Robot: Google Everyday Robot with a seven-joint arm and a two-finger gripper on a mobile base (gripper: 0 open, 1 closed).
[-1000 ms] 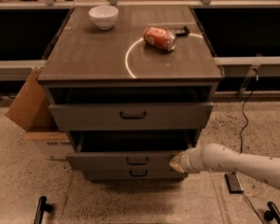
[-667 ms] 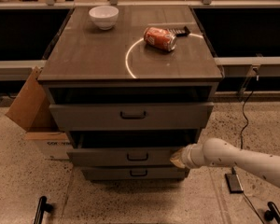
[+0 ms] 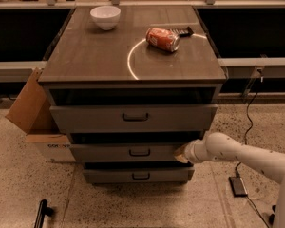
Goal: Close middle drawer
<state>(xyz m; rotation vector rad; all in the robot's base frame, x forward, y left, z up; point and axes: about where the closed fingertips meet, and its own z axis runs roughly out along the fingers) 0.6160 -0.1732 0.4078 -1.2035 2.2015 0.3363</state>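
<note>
The middle drawer (image 3: 133, 152) is a grey drawer with a low flat front and a small dark bar handle at its centre. It stands only slightly out of the cabinet, a little further back than the bottom drawer (image 3: 137, 175). My gripper (image 3: 182, 153) is at the end of the white arm reaching in from the right. It presses against the right end of the middle drawer's front. The top drawer (image 3: 133, 118), with a taller front, sticks out a bit further.
On the cabinet top (image 3: 85, 56) are a white bowl (image 3: 105, 16), a red can on its side (image 3: 162, 38) and a small dark object (image 3: 182, 31). A cardboard box (image 3: 35, 118) stands left of the cabinet. A cable and power brick (image 3: 238, 185) lie on the floor at right.
The middle drawer has slid back into the cabinet, pushed by my gripper. The gripper and arm moved inward with it.
</note>
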